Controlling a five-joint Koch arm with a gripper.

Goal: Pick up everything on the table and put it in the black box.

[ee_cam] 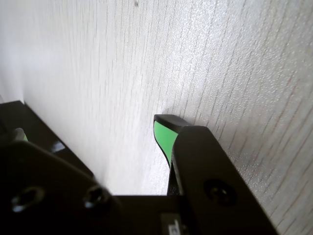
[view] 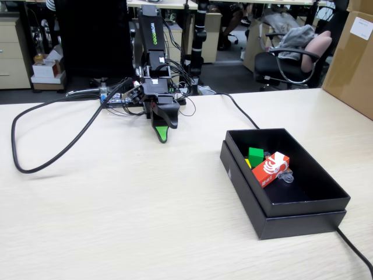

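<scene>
Box: black box [view: 303, 201] sits at right of fixed view on table [view: 116, 204], nested in its lid, long axis running from near-right toward far-left.
Contents: red packet [view: 270, 169], green cube [view: 256, 156] and a sliver of yellow cube [view: 248, 163] all lie inside, bunched nr the box's left wall; packet touching green cube, yellow half hidden behind both.
Extra: clear-wrapped bit [view: 286, 175] just beside packet, too small to ID.
Claw: gripper [view: 161, 129] at arm's base, tip down on or just above tabletop, nothing in its grasp; jaws overlap in both views, so gap can't be told.
Relation: box lies to claw's right and nearer cam in fixed view, well apart; wrist view shows only bare wood [ee_cam: 205, 58] ahead of the green-edged tip.
Status: judged done, no loose item seen on tabletop; next move prob. none.
</scene>
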